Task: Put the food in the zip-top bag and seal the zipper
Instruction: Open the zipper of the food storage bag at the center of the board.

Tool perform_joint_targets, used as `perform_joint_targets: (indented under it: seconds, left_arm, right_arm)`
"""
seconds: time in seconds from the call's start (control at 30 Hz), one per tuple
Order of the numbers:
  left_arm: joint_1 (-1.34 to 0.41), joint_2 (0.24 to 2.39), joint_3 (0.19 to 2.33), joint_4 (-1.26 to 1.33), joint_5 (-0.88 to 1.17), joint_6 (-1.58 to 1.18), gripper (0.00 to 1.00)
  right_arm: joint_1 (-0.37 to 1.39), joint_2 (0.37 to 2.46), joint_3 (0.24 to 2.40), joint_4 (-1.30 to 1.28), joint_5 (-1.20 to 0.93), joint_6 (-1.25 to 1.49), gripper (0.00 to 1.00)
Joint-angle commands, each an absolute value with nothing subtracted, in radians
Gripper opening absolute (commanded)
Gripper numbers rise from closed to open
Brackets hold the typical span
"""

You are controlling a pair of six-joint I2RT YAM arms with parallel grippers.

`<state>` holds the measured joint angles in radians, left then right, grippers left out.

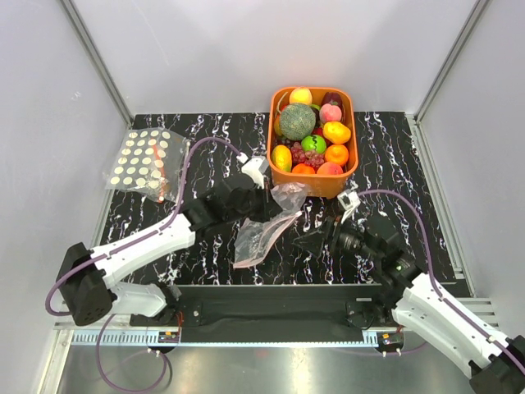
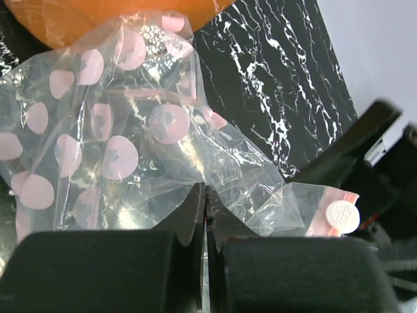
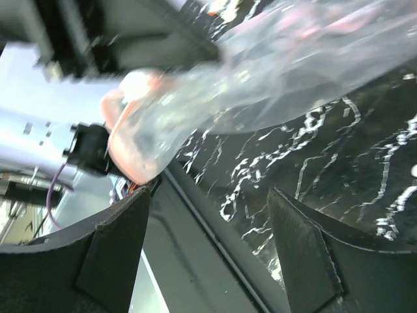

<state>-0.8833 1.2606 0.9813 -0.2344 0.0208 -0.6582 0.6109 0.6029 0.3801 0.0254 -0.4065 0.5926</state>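
Your left pincer (image 2: 205,192) is closed tight, and the crinkled film of the zip-top bag (image 1: 261,236) appears to run into the seam between its fingers, so treat the bag as held by that arm. Your right pincer (image 3: 208,195) stands wide with nothing between its fingers. The bag is in the middle of the surface (image 1: 410,164), just in front of the orange basket (image 1: 324,185). Its long axis runs on a diagonal from the near-left up toward the basket's near wall. Seen from the right wrist, the bag lies ahead of the open fingers and slightly above them, apart from both, with a bunched pink end over the left-hand finger. That makes the right arm the free one and the nearer one to the mouth. The zipper (image 2: 316,228) shows as a thin pink strip at the corner of the bag that points toward the right pincer. Whether the mouth is parted there cannot be told from these views. The bag is clear, heavily creased and printed with pale pink dots, and it looks flat and empty. The food (image 1: 312,135) sits piled in the basket. Any approach to the mouth edge likely comes from the right.
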Motion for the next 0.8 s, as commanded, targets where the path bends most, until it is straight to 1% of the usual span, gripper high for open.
perform_joint_targets:
  seconds: [0.0, 0.13, 0.27, 0.4, 0.43, 0.47, 0.53, 0.77]
  left_arm:
    - [-0.879, 1.307, 1.058, -0.156, 0.035, -0.669, 0.0]
    - [-0.877, 1.322, 1.063, -0.138, 0.037, -0.672, 0.0]
    - [-0.884, 1.318, 1.046, -0.121, 0.015, -0.68, 0.0]
    - [-0.907, 1.284, 0.996, -0.081, -0.069, -0.701, 0.0]
    - [-0.916, 1.279, 0.971, -0.052, -0.08, -0.707, 0.0]
    - [-0.92, 1.275, 0.96, -0.035, -0.09, -0.713, 0.0]
    - [-0.928, 1.278, 0.945, -0.009, -0.113, -0.732, 0.0]
    - [-0.96, 1.316, 0.917, 0.083, -0.175, -0.761, 0.0]
  right_arm:
    - [0.66, 0.607, 0.37, 0.077, -0.431, 0.571, 0.8]
    - [0.715, 0.684, 0.425, 0.09, -0.401, 0.568, 0.79]
    - [0.768, 0.681, 0.465, 0.074, -0.301, 0.603, 0.79]
    - [0.782, 0.635, 0.488, 0.005, -0.22, 0.69, 0.74]
    - [0.788, 0.627, 0.485, 0.006, -0.195, 0.709, 0.69]
    - [0.793, 0.62, 0.48, 0.006, -0.177, 0.73, 0.67]
    - [0.801, 0.601, 0.462, 0.008, -0.118, 0.784, 0.66]
    - [0.821, 0.61, 0.457, 0.02, -0.031, 0.824, 0.64]
